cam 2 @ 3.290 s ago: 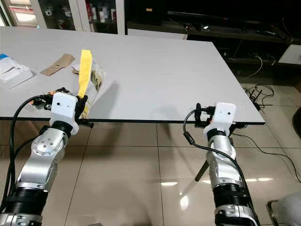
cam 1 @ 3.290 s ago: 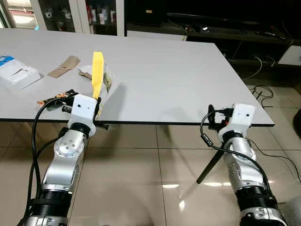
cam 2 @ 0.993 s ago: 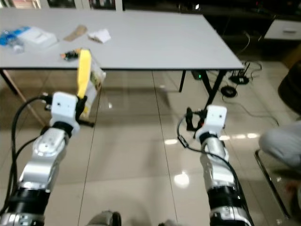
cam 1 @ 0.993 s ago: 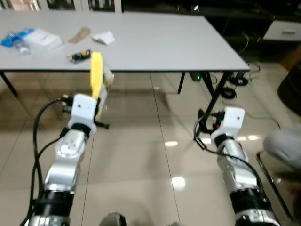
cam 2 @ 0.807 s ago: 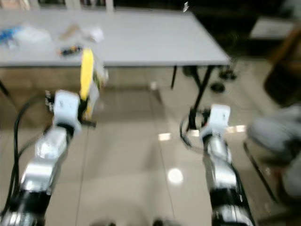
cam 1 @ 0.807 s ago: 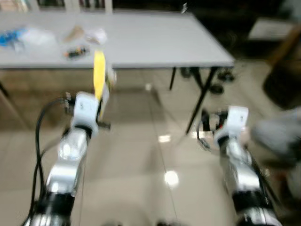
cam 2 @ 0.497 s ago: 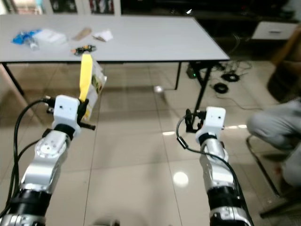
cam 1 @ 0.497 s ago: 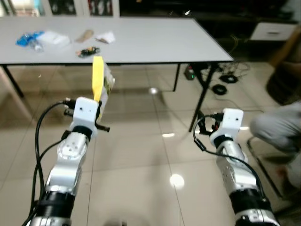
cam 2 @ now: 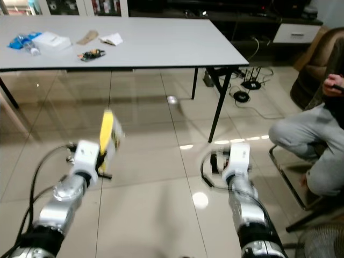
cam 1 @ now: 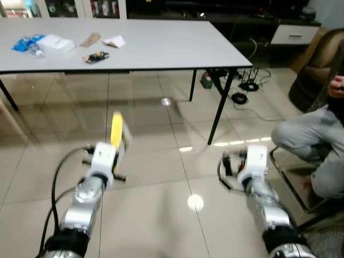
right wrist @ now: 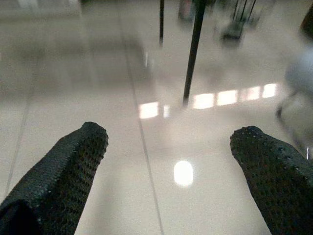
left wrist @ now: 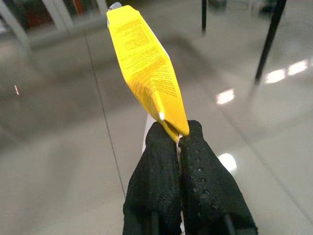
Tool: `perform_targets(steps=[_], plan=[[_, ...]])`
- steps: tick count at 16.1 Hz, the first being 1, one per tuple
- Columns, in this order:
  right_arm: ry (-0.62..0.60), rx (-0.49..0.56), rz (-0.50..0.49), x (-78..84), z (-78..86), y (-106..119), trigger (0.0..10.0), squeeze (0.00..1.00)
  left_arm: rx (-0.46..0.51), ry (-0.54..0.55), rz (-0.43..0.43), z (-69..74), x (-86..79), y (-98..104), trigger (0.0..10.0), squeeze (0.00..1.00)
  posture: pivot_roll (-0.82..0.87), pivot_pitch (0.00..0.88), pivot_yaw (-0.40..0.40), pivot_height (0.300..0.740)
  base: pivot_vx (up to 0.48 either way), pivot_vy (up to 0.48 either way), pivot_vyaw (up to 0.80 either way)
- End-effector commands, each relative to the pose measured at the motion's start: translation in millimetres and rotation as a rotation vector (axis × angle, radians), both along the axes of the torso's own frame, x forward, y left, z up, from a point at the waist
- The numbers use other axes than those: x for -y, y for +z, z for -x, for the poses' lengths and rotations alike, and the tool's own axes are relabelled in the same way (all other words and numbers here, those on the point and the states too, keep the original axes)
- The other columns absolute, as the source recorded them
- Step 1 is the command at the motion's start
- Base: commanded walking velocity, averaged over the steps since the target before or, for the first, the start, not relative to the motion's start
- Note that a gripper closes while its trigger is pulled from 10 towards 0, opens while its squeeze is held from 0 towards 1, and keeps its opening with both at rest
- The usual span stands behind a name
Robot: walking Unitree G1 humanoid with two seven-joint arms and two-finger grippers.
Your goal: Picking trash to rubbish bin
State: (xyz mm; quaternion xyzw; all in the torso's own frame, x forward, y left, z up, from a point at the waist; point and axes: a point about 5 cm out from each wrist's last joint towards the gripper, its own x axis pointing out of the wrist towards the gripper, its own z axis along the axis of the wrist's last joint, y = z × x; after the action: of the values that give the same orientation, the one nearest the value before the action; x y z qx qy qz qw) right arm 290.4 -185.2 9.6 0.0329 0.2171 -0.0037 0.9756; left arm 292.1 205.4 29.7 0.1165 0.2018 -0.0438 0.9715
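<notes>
1. Left gripper (left wrist: pixel 178 142) pinches my yellow wrapper (left wrist: pixel 146 73) by its lower corner, held upright over the floor, clear for carrying.
2. Right gripper (right wrist: pixel 168 142) gapes wide, empty, spare.
3. No bin visible.

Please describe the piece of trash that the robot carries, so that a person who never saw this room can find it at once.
Start from the long white table, then look nearer, over the glossy tiled floor, to the left gripper. Its jaws are shut on a yellow wrapper that stands up from them. Unlike the scraps lying on the table, it is bright yellow and held in the air.
</notes>
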Motion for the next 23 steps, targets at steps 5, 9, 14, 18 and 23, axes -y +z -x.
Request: perform_targets(steps=[5,9,14,18,23], plan=[[0.111,-0.453,0.057,-8.1,81.2,-79.1,10.0,0.00,-0.277,0.087,0.011,46.8,-2.7,-64.4,10.0,0.00,-0.01,0.030,-0.075,0.740,0.000,0.000,0.00],[0.105,-0.539,0.047,-8.6,107.1,-93.9,10.0,0.00,-0.372,0.137,0.010,72.5,-7.9,-85.0,10.0,0.00,-0.01,0.033,-0.074,0.740,0.000,0.000,0.00],[0.113,-0.530,0.079,-6.5,104.9,-92.8,10.0,0.00,-0.405,0.158,0.010,82.1,-6.8,-92.4,10.0,0.00,-0.01,0.035,-0.079,0.740,0.000,0.000,0.16],[0.106,-0.525,0.076,-9.0,102.0,-91.9,10.0,0.00,-0.423,0.173,0.007,87.3,-7.4,-96.0,10.0,0.00,0.00,0.034,-0.079,0.740,0.000,0.000,0.80],[0.108,-0.541,0.070,-10.8,108.0,-95.0,10.0,0.00,-0.433,0.191,0.002,94.6,-10.1,-99.4,10.0,0.00,0.00,0.023,-0.074,0.740,0.000,0.000,0.80]])
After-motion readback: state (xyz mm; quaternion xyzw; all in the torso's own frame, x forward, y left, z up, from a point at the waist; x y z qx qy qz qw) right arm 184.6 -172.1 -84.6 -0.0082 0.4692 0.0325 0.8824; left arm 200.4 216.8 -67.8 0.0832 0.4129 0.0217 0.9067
